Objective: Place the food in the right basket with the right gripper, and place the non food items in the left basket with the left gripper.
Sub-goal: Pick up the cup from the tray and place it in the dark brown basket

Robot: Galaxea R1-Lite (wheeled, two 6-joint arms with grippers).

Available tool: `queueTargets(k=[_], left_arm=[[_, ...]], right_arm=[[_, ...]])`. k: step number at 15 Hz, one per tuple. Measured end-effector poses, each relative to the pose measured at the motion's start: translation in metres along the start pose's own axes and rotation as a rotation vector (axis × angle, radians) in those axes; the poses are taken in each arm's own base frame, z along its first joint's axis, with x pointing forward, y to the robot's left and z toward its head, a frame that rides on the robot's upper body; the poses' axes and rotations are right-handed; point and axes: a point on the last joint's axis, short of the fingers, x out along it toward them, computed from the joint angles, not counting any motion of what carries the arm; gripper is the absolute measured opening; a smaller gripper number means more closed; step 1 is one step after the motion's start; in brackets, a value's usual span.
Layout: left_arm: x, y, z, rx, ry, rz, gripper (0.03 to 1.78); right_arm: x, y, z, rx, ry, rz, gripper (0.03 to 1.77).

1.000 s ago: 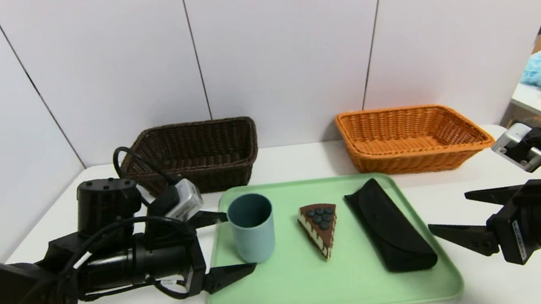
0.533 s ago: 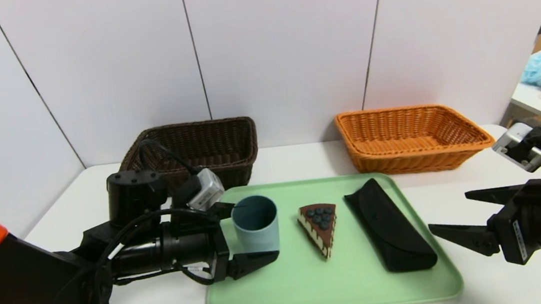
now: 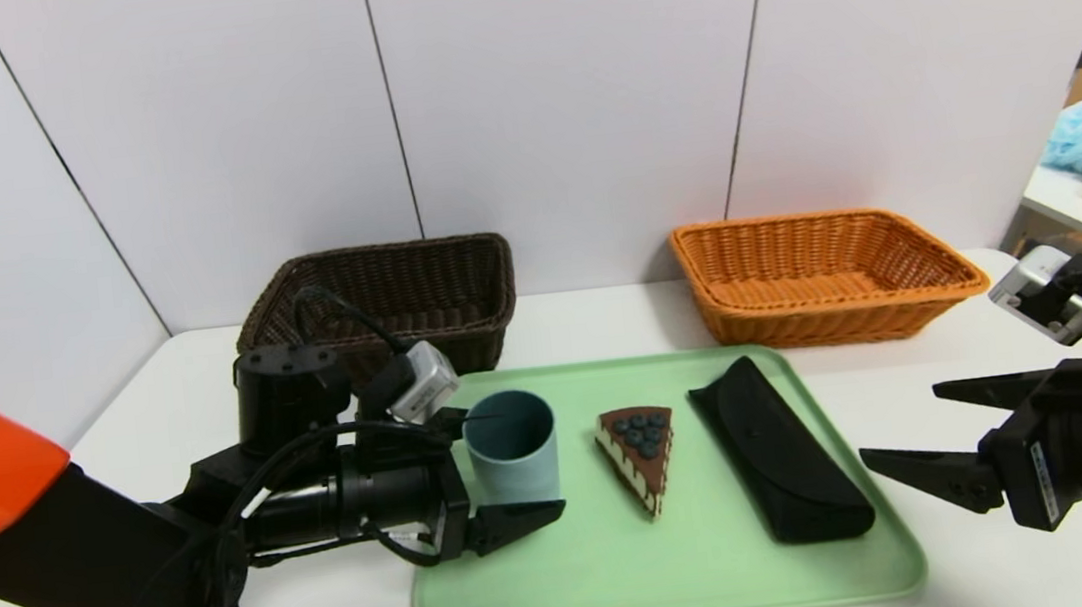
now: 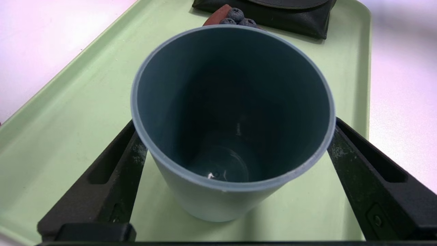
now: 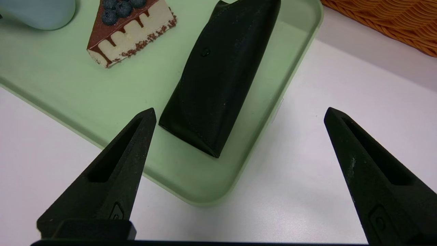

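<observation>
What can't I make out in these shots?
- Fingertips of the left tool: the cup covers them in the left wrist view.
- Most of the cake slice: behind the cup, same view.
- Far end of the black case: cut off by the right wrist view's edge.
- Orange basket: mostly past that view's edge.
- Left part of the dark basket: the left arm blocks it, head view.

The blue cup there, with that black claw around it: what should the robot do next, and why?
Probably close the left gripper gently on the blue cup: its open fingers already stand on either side of the cup, which is upright on the green tray, and the dark basket awaits non-food things.
</observation>
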Motion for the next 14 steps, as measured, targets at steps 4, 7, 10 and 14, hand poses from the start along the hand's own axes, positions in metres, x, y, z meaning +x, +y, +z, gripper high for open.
queueTargets(k=[4, 7, 10, 14], left_arm=[[0.004, 0.005, 0.004, 0.0, -0.024, 0.005, 1.21], [0.008, 0.005, 0.005, 0.001, -0.027, 0.0, 1.14], [0.008, 0.006, 0.006, 0.004, -0.031, 0.0, 1.14], [-0.002, 0.003, 0.023, 0.025, -0.075, 0.023, 1.14]], right_arm=[[-0.001, 0.0, 0.0, 0.0, -0.002, -0.001, 1.7], [-0.001, 0.0, 0.0, -0.001, -0.004, -0.002, 1.7], [-0.001, 0.0, 0.0, -0.001, -0.005, -0.002, 1.7], [-0.002, 0.0, 0.0, -0.001, -0.007, -0.003, 1.7]])
